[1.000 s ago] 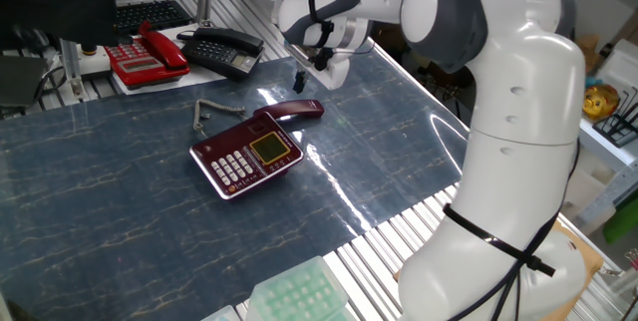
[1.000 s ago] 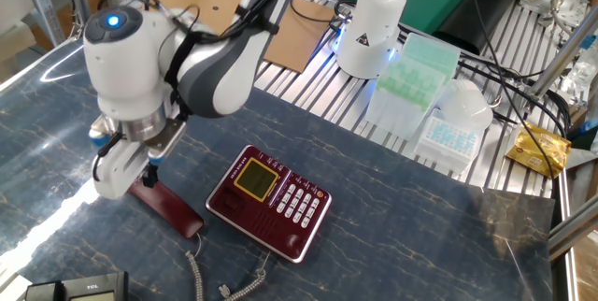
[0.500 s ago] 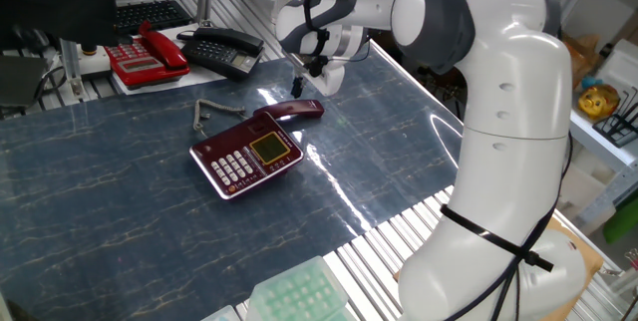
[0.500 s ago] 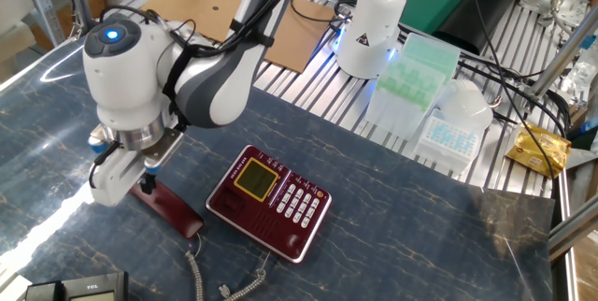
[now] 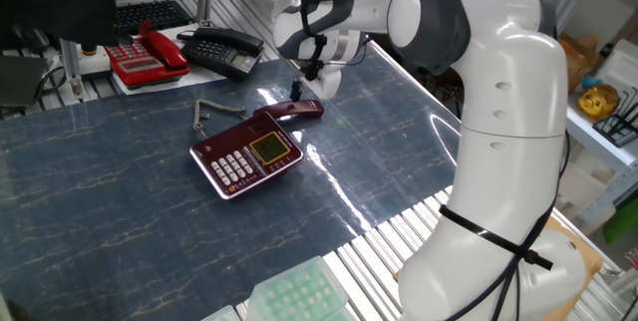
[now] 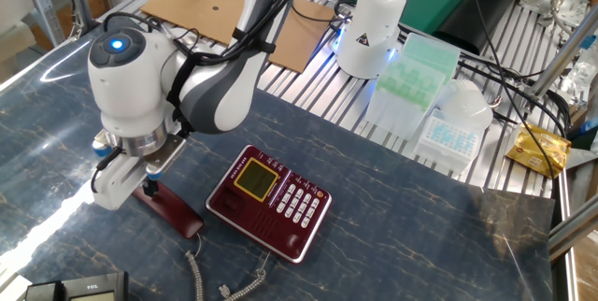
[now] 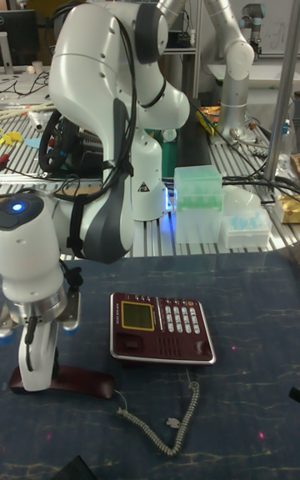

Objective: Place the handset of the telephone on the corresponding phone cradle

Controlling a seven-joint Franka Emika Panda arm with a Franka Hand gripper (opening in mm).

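Note:
The dark red telephone (image 5: 249,157) (image 6: 271,203) (image 7: 162,326) lies flat, its yellow-framed screen dark. The phone cradle (image 6: 245,167) along the edge that faces the handset holds nothing. The maroon handset (image 5: 296,110) (image 6: 176,211) (image 7: 83,381) lies on the table beside that edge, and its grey coiled cord (image 5: 215,111) (image 7: 167,423) trails away. My gripper (image 5: 297,92) (image 6: 143,192) hangs just over one end of the handset. It looks closed. One dark finger (image 6: 149,187) shows at the handset's far side, and the white hand hides the other.
A bright red phone (image 5: 150,54) and a black phone (image 5: 221,50) sit at the table's far end. Green and clear pipette-tip boxes (image 6: 416,72) stand on the metal rack behind the phone. A second white robot base (image 6: 369,30) stands nearby.
The gripper has come down and shifted slightly toward the end of the handset. The handset and the phone have not moved.

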